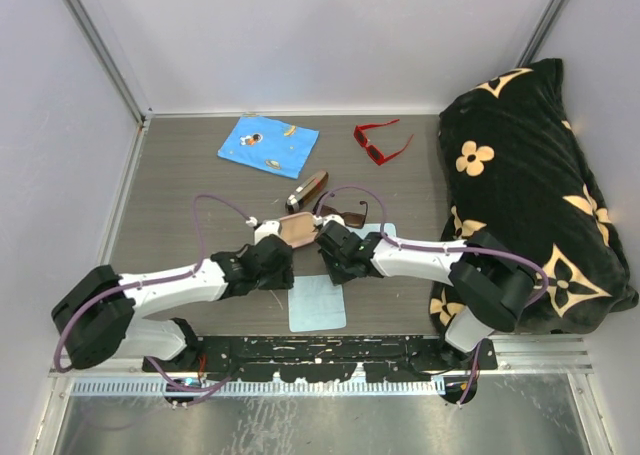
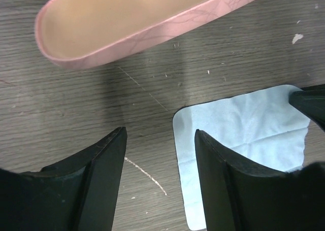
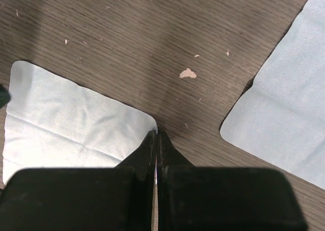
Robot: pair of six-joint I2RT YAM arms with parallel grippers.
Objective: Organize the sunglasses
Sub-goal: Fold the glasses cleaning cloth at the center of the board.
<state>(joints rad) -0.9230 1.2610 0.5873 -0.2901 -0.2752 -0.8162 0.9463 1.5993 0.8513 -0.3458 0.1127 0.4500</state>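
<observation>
Top view: camera is sitting above and behind the arm bases, looking down from afar and taking in the whole table [image 1: 190, 175].

Left wrist view: camera is looking down past the left gripper [image 2: 160, 131], close to the tabletop, facing the pink case [image 2: 127, 18].

Right wrist view: camera is hanging closer still, pointing down over the right gripper [image 3: 155, 132].

All three views are sharing the near pale blue cloth [image 1: 317, 310].

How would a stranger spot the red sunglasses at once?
Find the black flower-patterned cushion on the right. Just left of its far end, right of the blue cloth, lie the red sunglasses. Only they have a bright red, angular frame; the other pair is dark brown.
</observation>
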